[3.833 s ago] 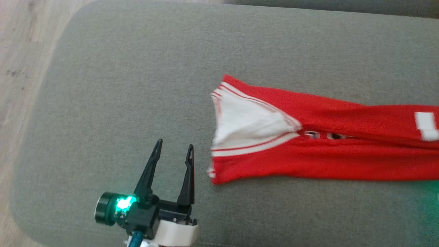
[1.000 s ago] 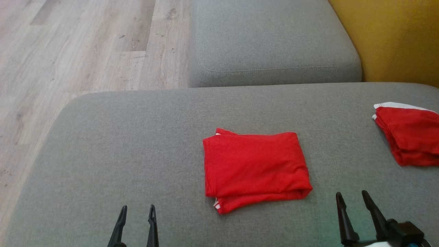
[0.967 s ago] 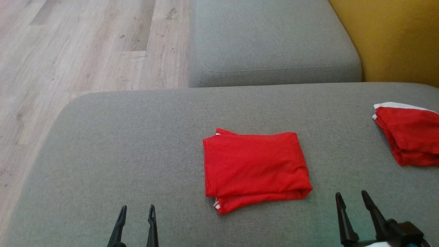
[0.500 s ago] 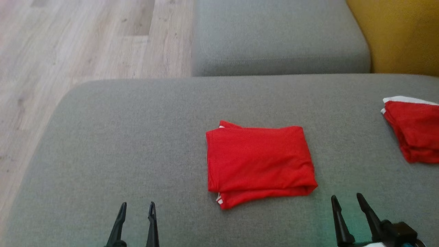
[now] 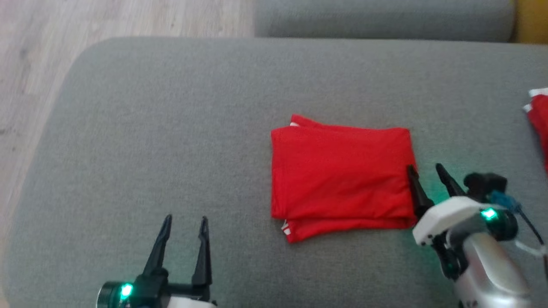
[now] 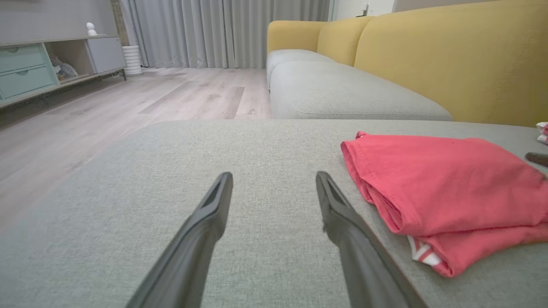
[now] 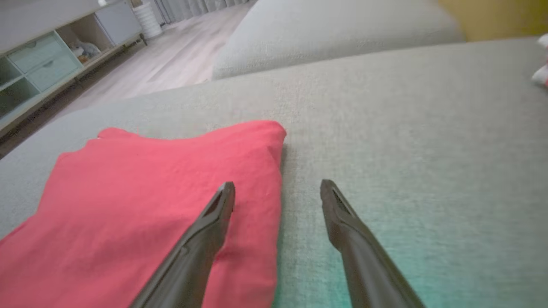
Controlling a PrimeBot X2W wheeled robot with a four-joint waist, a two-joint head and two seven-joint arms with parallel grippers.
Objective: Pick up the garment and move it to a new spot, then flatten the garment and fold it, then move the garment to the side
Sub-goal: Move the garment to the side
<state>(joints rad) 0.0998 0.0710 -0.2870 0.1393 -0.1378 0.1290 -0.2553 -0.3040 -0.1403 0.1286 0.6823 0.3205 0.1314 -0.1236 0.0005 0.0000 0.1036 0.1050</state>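
The garment (image 5: pixel 340 175) is red with white trim and lies folded into a rectangle in the middle of the grey cushion (image 5: pixel 150 128). It also shows in the left wrist view (image 6: pixel 449 188) and the right wrist view (image 7: pixel 150 192). My right gripper (image 5: pixel 424 170) is open at the garment's right edge, its left finger over the cloth and its right finger over bare cushion (image 7: pixel 277 188). My left gripper (image 5: pixel 185 220) stands open near the front edge, left of the garment, with nothing between its fingers (image 6: pixel 274 177).
A second red and white cloth (image 5: pixel 539 124) lies at the cushion's far right. Another grey cushion (image 5: pixel 385 19) sits behind, with a yellow sofa back (image 6: pixel 449 55) to the right. Wooden floor (image 5: pixel 30 64) lies to the left, past the cushion's rounded edge.
The head camera has tilted down, so the scene has shifted up. My right gripper has moved forward and left to the garment's right edge. My left gripper reaches a little further up. The garment stays folded.
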